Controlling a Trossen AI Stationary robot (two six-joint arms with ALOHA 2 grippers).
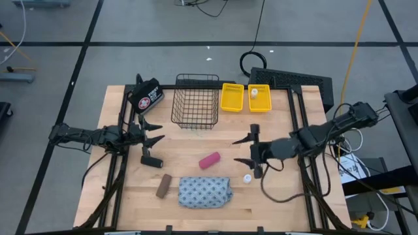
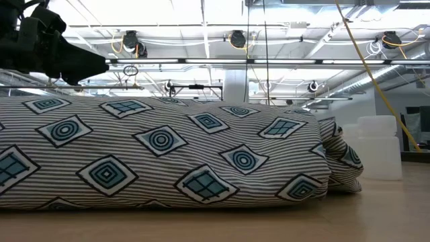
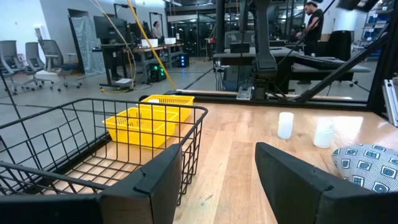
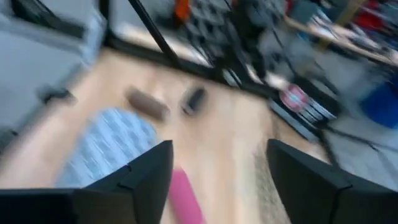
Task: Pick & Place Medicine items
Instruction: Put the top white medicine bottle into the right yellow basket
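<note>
Just ahead of the right gripper (image 1: 245,150) lies a pink roll (image 1: 209,160); beyond it a blue-grey diamond-patterned pouch (image 1: 205,192), a brown bar (image 1: 163,186), a black roller.

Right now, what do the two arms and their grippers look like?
Both arms are dark and slim with jointed segments. The left gripper and right gripper each end in two black, wedge-shaped fingers. Dark cables trail along the right arm. No markings show.
</note>
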